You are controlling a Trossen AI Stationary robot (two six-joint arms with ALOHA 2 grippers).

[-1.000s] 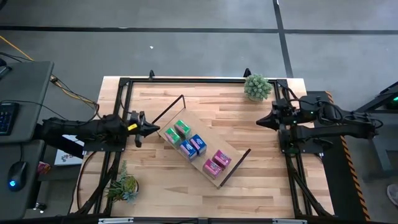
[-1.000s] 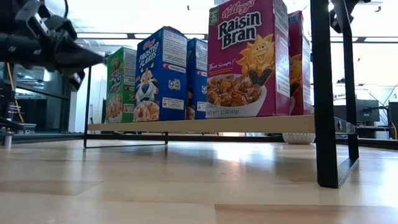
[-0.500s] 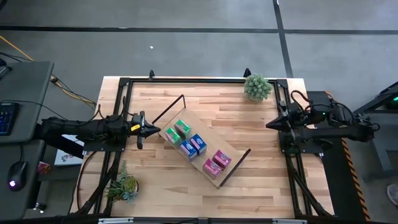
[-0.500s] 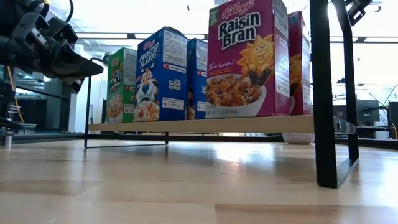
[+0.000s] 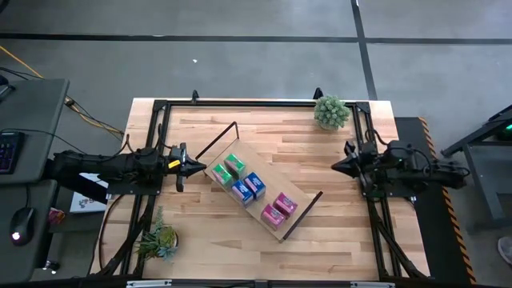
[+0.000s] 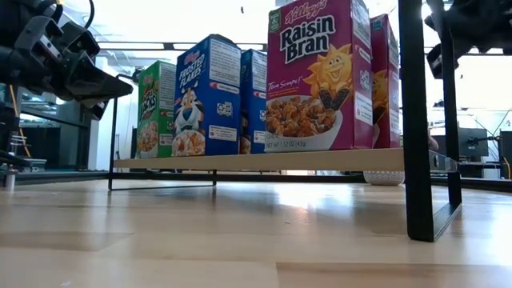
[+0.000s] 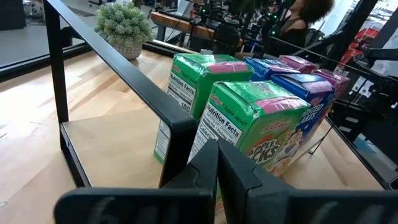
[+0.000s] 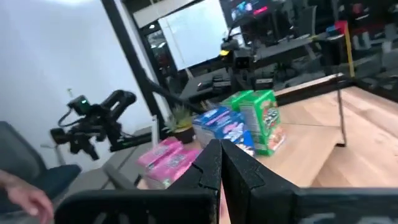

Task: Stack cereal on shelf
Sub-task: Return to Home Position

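The shelf [image 5: 276, 180] lies diagonally mid-table, standing on its two black wire end frames. Six cereal boxes stand upright on its board [image 6: 256, 160] in pairs: green [image 5: 229, 170], blue [image 5: 249, 188], pink [image 5: 279, 209]. In the low view the pink box [image 6: 320, 76] is nearest, then blue [image 6: 206, 96] and green [image 6: 156, 108]. My left gripper [image 5: 200, 166] hovers shut just off the shelf's left end frame, beside the green boxes [image 7: 249, 124]. My right gripper [image 5: 336, 166] hangs shut above the table's right side, well clear of the shelf.
One small potted plant [image 5: 330, 110] stands at the far right corner and another [image 5: 160, 238] at the near left. A black frame runs round the table edge [image 5: 256, 102]. Bare planks [image 5: 320, 248] lie near and far of the shelf. A person's hand [image 8: 18, 193] shows beyond the table.
My right gripper drew back toward the table's right edge, then came forward again a little nearer the near edge, shut throughout, while its arm folded in. In the low view it now looms larger at the upper right. The shelf and boxes have not moved.
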